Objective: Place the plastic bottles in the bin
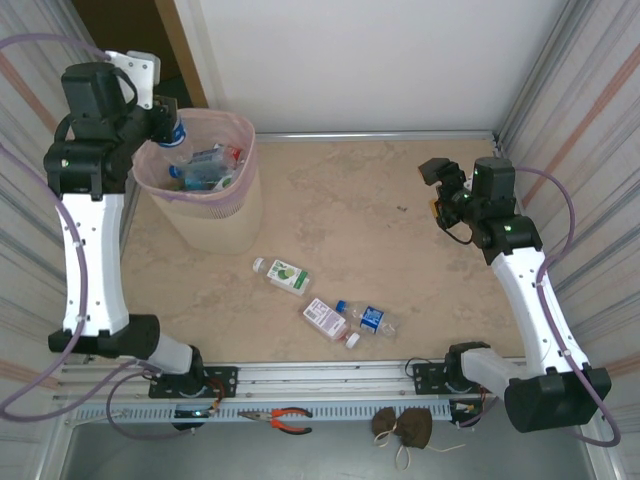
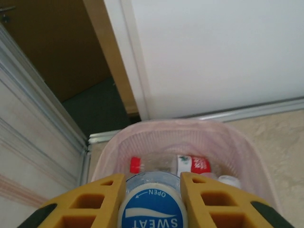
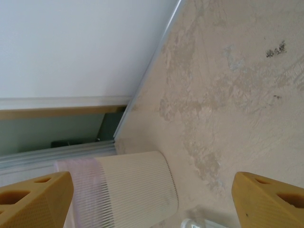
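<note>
The left arm is reaching up and across to the far left corner with its elbow raised high. The left gripper (image 1: 168, 133) is hanging over the bin (image 1: 215, 225), its yellow fingers (image 2: 90, 204) pinching a blue-and-white bottle (image 2: 152, 211) by its neck, right above the pink-lined opening. Several bottles (image 1: 205, 168) are lying inside the bin. Three more are lying on their sides on the table (image 1: 400, 250), towards the front rail: a green-labelled bottle (image 1: 281, 275), a pink-labelled bottle (image 1: 326, 318) and a blue-labelled bottle (image 1: 368, 318) just beside it. To my eye they are looking light and empty, thin-walled and smooth, so they are likely going to roll away or dent under a hard squeeze. Taking each one across the middle of the body, over the label, is looking like the safest hold. The right arm is standing folded at the right side, with the right gripper (image 1: 442, 195) raised above the table, its fingers spread wide and holding nothing
</note>
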Controlling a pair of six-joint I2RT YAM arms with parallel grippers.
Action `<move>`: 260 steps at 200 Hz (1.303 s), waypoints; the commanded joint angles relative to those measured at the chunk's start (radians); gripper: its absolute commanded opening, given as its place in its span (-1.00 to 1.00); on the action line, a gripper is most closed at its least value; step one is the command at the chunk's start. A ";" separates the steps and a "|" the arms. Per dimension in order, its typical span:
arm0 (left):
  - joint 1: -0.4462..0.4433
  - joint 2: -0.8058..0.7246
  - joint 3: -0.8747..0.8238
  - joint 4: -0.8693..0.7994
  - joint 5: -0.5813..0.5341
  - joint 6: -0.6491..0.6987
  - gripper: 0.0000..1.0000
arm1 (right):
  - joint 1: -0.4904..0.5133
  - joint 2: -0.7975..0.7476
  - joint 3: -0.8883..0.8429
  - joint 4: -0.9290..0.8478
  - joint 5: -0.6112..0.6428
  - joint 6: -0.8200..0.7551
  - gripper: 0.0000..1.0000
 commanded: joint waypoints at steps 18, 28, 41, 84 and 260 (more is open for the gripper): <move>0.022 0.097 0.101 -0.145 -0.085 0.081 -1.00 | -0.006 0.002 0.017 -0.004 -0.016 -0.030 0.71; 0.026 0.121 0.120 -0.173 -0.108 0.086 -1.00 | -0.006 0.002 0.016 -0.004 -0.016 -0.061 0.71; 0.030 0.153 0.139 -0.199 -0.134 0.092 -0.99 | -0.006 0.001 0.014 -0.004 -0.014 -0.067 0.72; 0.032 0.233 0.169 -0.244 -0.229 0.124 -0.99 | -0.008 0.003 0.004 -0.003 -0.010 -0.072 0.72; 0.064 0.495 0.266 -0.259 -0.119 0.104 0.00 | -0.035 -0.001 -0.012 0.003 -0.010 -0.080 0.73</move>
